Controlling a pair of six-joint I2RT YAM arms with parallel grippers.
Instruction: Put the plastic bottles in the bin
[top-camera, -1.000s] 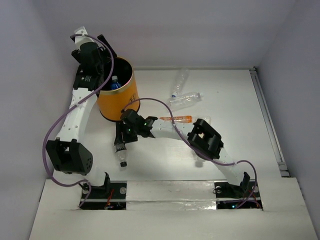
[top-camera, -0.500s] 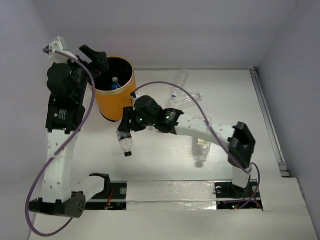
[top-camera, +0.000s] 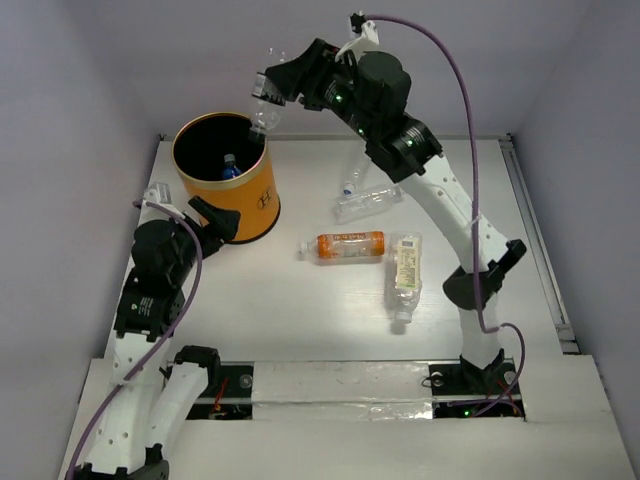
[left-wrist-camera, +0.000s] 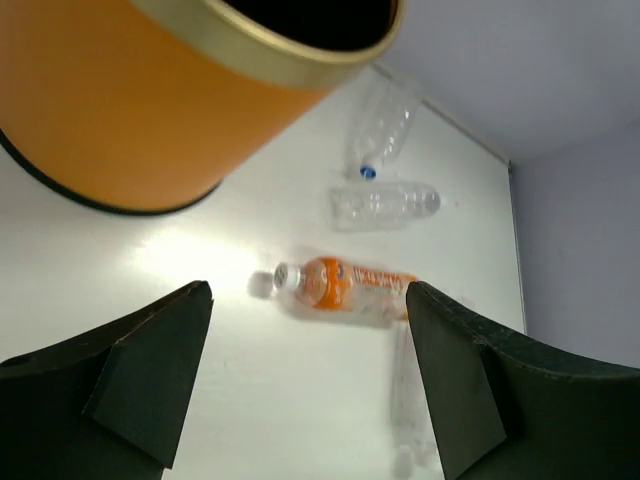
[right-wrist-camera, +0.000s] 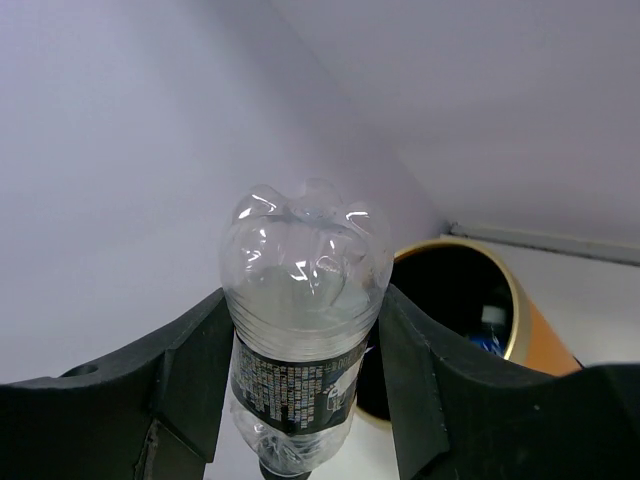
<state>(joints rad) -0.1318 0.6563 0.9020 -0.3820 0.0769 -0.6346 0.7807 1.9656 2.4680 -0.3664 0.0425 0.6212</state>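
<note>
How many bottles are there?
6: black-labelled bottle in right gripper by the bin; blue-labelled bottle inside, maybe hiding others; far clear bottle, near clear bottle, orange bottle, cream-labelled bottle on the table.

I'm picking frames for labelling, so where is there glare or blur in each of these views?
Top external: even light, sharp, though the clear bottles nearly vanish against the white table. Left wrist: bright glare on the table beside the bin, and the orange bottle looks soft. Right wrist: the held bottle is crisp with highlights; the bin behind it is softer.
</note>
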